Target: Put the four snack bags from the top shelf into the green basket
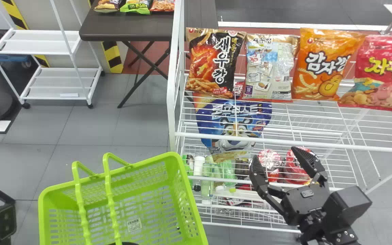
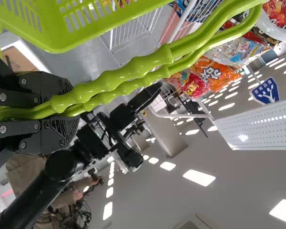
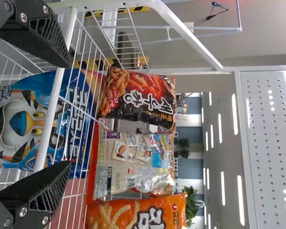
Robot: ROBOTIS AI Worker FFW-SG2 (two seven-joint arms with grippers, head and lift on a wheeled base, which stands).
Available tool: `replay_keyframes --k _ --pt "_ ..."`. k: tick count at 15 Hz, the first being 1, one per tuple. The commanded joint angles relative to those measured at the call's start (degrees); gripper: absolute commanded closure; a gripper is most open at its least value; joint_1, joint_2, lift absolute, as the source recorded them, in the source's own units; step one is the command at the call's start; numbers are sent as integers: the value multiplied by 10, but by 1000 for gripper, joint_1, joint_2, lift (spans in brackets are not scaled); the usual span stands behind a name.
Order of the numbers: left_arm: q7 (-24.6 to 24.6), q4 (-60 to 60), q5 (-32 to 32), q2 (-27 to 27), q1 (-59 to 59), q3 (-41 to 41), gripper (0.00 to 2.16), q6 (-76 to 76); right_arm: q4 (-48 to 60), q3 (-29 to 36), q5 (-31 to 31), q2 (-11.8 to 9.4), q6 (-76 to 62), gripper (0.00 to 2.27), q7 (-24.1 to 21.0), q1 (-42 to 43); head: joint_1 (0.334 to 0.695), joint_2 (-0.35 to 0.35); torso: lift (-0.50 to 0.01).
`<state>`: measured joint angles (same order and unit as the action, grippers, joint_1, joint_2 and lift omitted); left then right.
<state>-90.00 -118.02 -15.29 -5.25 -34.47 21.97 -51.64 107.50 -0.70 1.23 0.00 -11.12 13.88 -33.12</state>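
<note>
Right gripper [image 1: 275,154] wide open, empty, below the four snack bags [image 1: 216,64] on the top shelf [image 1: 301,142]; close spacing risks toppling a neighbour, while slippage in the left gripper [image 2: 71,107], closed round the handles [image 2: 124,74], could tilt the green basket [image 1: 191,197].

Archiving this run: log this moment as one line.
left gripper: holds green basket; right gripper: open, empty; four snack bags: on top shelf
</note>
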Motion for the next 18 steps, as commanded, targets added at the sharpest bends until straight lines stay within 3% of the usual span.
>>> replay_keyframes --k 1,9,18 --pt "-6 3 0 -3 3 -1 2148 0 -4 0 0 1 0 90 0 7 695 -10 0" --pt "-6 13 -4 -16 5 -4 2148 0 -91 -25 -14 1 81 90 -13 192 695 8 0" --pt "-6 18 -14 -20 1 0 2148 -2 -375 -62 -93 1 84 93 5 475 695 75 0"
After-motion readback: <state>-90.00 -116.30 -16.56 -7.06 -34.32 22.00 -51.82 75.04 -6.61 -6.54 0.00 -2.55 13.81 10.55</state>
